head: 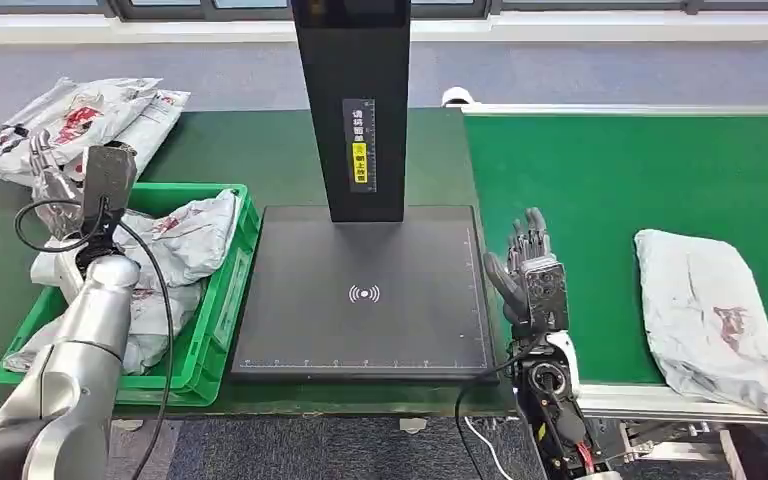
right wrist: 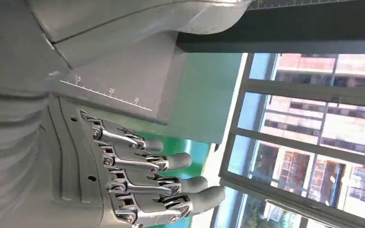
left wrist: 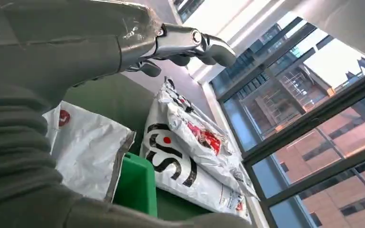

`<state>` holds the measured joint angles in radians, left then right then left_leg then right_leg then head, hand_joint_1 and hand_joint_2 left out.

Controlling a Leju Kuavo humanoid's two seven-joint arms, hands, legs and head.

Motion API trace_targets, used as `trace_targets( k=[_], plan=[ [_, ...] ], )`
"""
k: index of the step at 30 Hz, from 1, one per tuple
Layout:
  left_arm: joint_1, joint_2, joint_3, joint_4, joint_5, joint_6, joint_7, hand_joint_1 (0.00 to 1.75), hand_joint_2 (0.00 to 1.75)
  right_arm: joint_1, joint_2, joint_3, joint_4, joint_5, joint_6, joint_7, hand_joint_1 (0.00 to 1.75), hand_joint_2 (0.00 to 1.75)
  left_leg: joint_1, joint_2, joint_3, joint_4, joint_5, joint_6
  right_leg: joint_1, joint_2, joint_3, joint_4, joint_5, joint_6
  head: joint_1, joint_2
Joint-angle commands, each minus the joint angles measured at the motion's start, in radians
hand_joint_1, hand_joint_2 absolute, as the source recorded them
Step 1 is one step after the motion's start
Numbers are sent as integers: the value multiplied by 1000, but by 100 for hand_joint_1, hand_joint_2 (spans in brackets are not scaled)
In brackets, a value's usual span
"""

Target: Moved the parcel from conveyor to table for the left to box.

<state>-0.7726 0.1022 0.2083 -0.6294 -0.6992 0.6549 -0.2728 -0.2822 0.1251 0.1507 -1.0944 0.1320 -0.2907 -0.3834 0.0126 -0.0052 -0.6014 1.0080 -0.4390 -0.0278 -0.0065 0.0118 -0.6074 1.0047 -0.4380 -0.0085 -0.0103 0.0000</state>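
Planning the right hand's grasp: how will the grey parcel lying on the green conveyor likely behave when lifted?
The parcel is a wrinkled poly mailer lying flat, so it will probably sag and fold. Its glossy film looks slippery for the open right hand. It appears thin, probably light; contents cannot be told.

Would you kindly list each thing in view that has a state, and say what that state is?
Grey plastic parcel on the green conveyor: lying flat, untouched.
Green plastic crate: open-topped, holding several grey parcels.
Black scanning platform: bare, nothing on it.
Printed parcels behind the crate: piled on the table.
Left hand: raised over the crate, holding nothing.
Right hand: fingers extended, holding nothing.
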Motion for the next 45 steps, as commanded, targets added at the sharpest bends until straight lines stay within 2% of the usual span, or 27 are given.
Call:
trace_targets(
  k=[1, 4, 9, 27, 30, 32, 34, 36, 37, 38, 40, 41, 45],
  plan=[
    [97, -111, -59, -160, 284, -415, -234, 0, 175, -54, -44, -58, 69, 54, -38, 1, 0, 175, -1, -4, 2, -2, 1, 2, 0, -5, 4, -2, -1, 1, 0, 0],
    [169, -163, -157, -239, 379, -539, -256, 0, 175, -108, -58, -60, 161, 123, -76, 11, 0, 175, -2, -5, 3, -4, 1, 3, -2, -6, 6, -4, 0, 2, 0, 0],
    [193, -243, -298, -169, 443, -546, -292, 0, 175, -198, -64, -82, 369, 252, -233, -2, 0, 175, -4, -5, 3, -2, 1, 3, -2, -6, 5, -3, 0, 3, 0, 0],
    [178, -230, -325, -144, 472, -531, -307, 0, 175, -210, -59, -100, 398, 258, -232, -25, 0, 175, -2, -1, 1, -1, 0, 3, -2, -3, 3, -2, 1, 3, 0, 0],
    [176, -262, -340, -98, 540, -596, -308, 0, 175, -233, -86, -97, 478, 370, -372, 38, 0, 175, -3, -1, 2, -1, 0, 3, -2, -3, 3, -2, 1, 4, 0, 0],
    [159, -282, -365, -50, 552, -576, -332, 0, 175, -252, -107, -113, 542, 389, -400, 29, 0, 175, -4, -3, 2, -1, 0, 3, -2, -4, 4, -2, 0, 4, 0, 0],
    [133, -298, -374, 3, 594, -561, -343, 0, 175, -247, -101, -273, 528, 628, -407, 84, 0, 175, -4, -5, 3, -3, 1, 4, -2, -8, 6, -4, 0, 4, 0, 0],
    [124, -305, -387, 32, 604, -556, -340, 0, 175, -257, -96, -382, 532, 809, -407, 127, 0, 175, -5, -8, 1, -1, 1, 4, -2, -9, 4, -2, 0, 4, 0, 0],
    [127, -306, -390, 40, 612, -560, -342, 0, 175, -252, -94, -442, 505, 949, -407, 174, 0, 175, -5, -10, 1, -1, 1, 4, -2, -12, 5, -2, -1, 4, 0, 0],
    [130, -304, -397, 48, 614, -563, -343, 0, 175, -257, -90, -503, 514, 1034, -407, 189, 0, 175, -5, -7, 0, 0, 1, 5, -3, -8, 3, -2, 0, 4, 0, 0],
    [139, -302, -402, 57, 616, -567, -347, 0, 175, -240, -102, -545, 490, 1158, -407, 261, 0, 175, -5, -7, 1, 0, 1, 5, -3, -9, 5, -2, 0, 5, 0, 0],
    [157, -293, -412, 71, 608, -562, -342, 0, 175, -236, -173, -496, 625, 1358, -407, 549, 0, 175, -6, -5, 1, -1, 1, 5, -4, -7, 4, -2, 1, 5, 0, 0],
    [180, -275, -408, 100, 619, -562, -379, 0, 175, -212, -224, -493, 687, 1409, -407, 602, 0, 175, -6, -10, 5, -4, 1, 5, -3, -12, 10, -6, 0, 5, 0, 0]
  ],
)
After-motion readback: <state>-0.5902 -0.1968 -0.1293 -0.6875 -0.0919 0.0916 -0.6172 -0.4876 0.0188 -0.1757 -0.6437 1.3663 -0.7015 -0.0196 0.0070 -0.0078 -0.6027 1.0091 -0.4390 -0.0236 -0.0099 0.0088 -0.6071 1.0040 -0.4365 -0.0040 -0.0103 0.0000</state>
